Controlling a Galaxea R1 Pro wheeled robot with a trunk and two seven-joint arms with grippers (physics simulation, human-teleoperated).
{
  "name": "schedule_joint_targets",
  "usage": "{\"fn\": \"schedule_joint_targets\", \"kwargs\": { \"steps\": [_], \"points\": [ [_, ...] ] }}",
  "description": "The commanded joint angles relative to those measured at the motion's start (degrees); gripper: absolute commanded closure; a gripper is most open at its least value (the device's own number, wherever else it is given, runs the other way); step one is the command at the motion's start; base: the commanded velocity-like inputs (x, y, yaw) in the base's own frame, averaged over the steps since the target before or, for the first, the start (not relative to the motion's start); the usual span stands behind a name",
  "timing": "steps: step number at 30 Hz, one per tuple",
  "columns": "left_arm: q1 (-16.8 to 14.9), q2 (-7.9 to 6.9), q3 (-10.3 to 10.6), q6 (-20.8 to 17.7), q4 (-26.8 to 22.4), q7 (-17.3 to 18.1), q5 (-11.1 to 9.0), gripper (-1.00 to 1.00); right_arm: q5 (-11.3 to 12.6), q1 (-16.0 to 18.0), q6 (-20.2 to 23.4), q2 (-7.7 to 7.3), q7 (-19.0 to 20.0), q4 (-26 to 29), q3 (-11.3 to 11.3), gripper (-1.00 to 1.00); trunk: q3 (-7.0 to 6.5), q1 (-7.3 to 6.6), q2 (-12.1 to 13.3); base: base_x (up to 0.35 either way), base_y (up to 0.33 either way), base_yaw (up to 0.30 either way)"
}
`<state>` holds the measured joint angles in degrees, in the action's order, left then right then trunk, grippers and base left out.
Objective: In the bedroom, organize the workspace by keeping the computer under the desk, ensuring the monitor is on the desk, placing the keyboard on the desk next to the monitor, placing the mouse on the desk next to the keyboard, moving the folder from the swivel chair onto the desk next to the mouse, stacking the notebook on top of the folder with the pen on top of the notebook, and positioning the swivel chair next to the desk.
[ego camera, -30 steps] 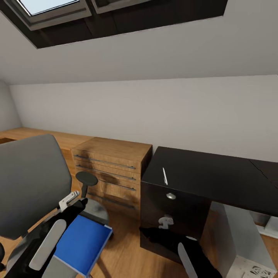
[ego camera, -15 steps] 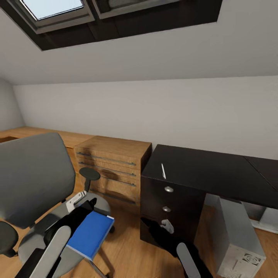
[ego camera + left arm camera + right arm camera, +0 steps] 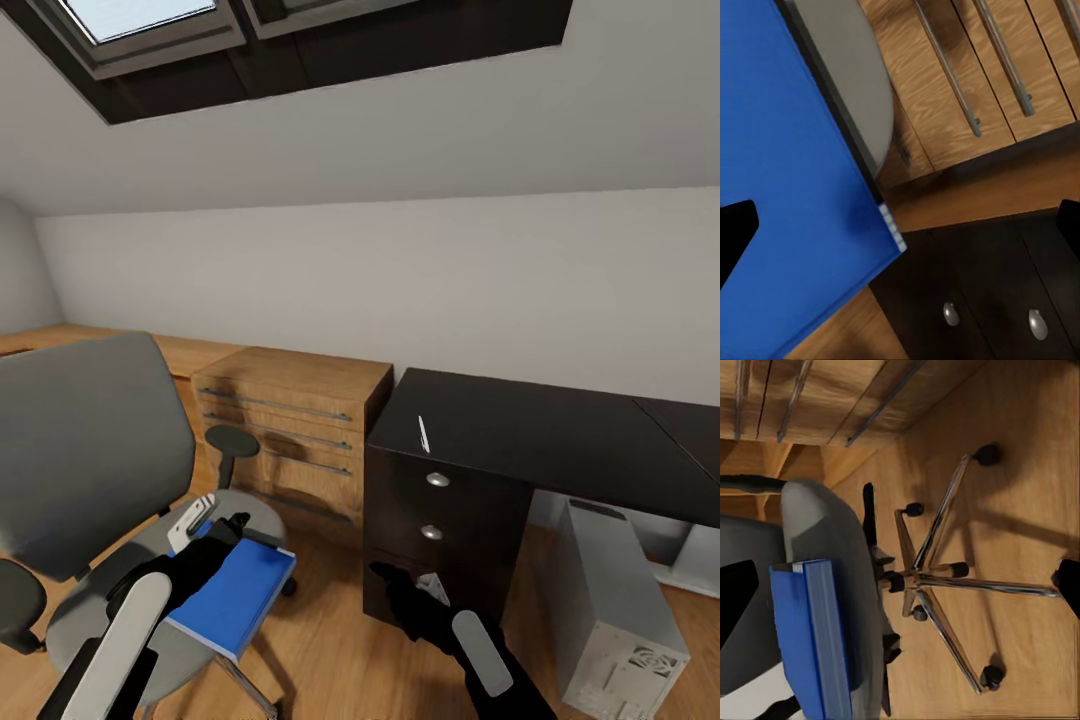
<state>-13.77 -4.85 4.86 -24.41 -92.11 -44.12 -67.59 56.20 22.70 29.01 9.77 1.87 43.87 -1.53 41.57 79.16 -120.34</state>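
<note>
Desk: large black glossy-topped desk w/ drawer block, seen beyond right gripper; small white pen-like item lies on top.
Chair: grey padded swivel chair, chrome star base, under left gripper.
Drawers: light-wood drawer unit set betw. chair & desk.
Computer: pale grey-white tower case stood on floor under desk, to right of right gripper.
Folder: flat bright-blue folder rests on seat's front edge.
Left gripper: open and empty, above folder.
Right gripper: low, before desk drawers; open/closed can't be told.
</note>
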Motion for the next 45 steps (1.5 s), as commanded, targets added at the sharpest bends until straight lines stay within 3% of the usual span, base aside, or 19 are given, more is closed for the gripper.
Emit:
{"fn": "schedule_joint_targets", "kwargs": {
  "steps": [1, 8, 13, 17, 24, 28, 31, 32, 33, 35, 39, 45],
  "points": [
    [-0.17, 0.0, 0.03, -0.07, -0.07, -0.46, -0.44, -1.0, 0.39, 0.07, 0.43, 0.06, -0.5, -0.04, -0.12, -1.0, 0.24, 0.22, -0.44, -0.001, 0.0, 0.0],
    [-3.9, 0.26, -0.08, -2.04, -0.07, -0.75, -1.81, -1.0, 1.37, 0.21, 2.55, 0.02, -2.22, 0.03, 0.0, -1.0, 1.31, 1.54, -2.85, 0.0, 0.0, 0.0],
    [-7.69, 0.25, -0.14, -5.27, -0.08, -1.16, -6.52, -1.0, 1.56, 0.25, 4.24, 0.12, -2.55, 0.15, 0.03, -1.0, 1.27, 1.54, -2.85, 0.0, 0.0, 0.119],
    [-9.26, 0.22, -0.18, -6.12, -0.08, -1.26, -8.98, -1.0, 1.61, 0.3, 4.75, 0.15, -2.59, 0.22, 0.09, -1.0, 1.19, 1.54, -2.85, 0.0, 0.0, 0.219],
    [-10.56, 0.29, -0.23, -6.51, -0.08, -1.34, -10.06, -1.0, 1.63, 0.32, 5.12, 0.16, -2.59, 0.25, 0.11, -1.0, 1.03, 1.54, -2.85, 0.0, 0.0, 0.258],
    [-11.53, 0.29, -0.27, -6.58, -0.08, -1.85, -11.96, -1.0, 1.63, 0.33, 5.51, 0.16, -2.51, 0.25, 0.11, -1.0, 1.0, 1.54, -2.85, 0.0, 0.0, 0.185],
    [-13.74, -0.14, -0.29, -6.62, -0.08, -6.32, -16.14, -1.0, 1.63, 0.33, 5.61, 0.12, -2.12, 0.25, 0.11, -1.0, 0.99, 1.54, -2.85, 0.0, 0.0, 0.074],
    [-15.35, -0.31, -0.29, -6.75, -0.08, -9.83, -18.36, -1.0, 1.63, 0.33, 5.65, 0.1, -1.97, 0.25, 0.1, -1.0, 0.99, 1.54, -2.85, 0.0, 0.0, 0.037],
    [-15.35, -0.31, -0.29, -6.75, -0.08, -9.83, -18.36, -1.0, 1.63, 0.33, 5.65, 0.1, -1.97, 0.25, 0.1, -1.0, 0.99, 1.54, -2.85, 0.0, 0.0, 0.03],
    [-18.7, -0.45, -0.29, -7.72, -0.08, -15.92, -22.02, -1.0, 1.63, 0.33, 5.65, 0.08, -1.81, 0.25, 0.08, -1.0, 0.99, 1.54, -2.85, 0.0, 0.0, 0.05],
    [-20.17, -0.47, -0.29, -8.42, -0.08, -19.02, -24.01, -1.0, 1.63, 0.33, 5.68, 0.03, -1.74, 0.25, 0.07, -1.0, 0.99, 1.54, -2.85, 0.0, 0.0, 0.149],
    [-20.53, -0.7, -0.34, -8.86, -0.08, -20.73, -25.17, -1.0, 1.69, 0.33, 5.7, -0.06, -1.71, 0.25, -0.05, -1.0, 0.98, 1.54, -2.85, 0.0, 0.0, 0.234]
  ]
}}
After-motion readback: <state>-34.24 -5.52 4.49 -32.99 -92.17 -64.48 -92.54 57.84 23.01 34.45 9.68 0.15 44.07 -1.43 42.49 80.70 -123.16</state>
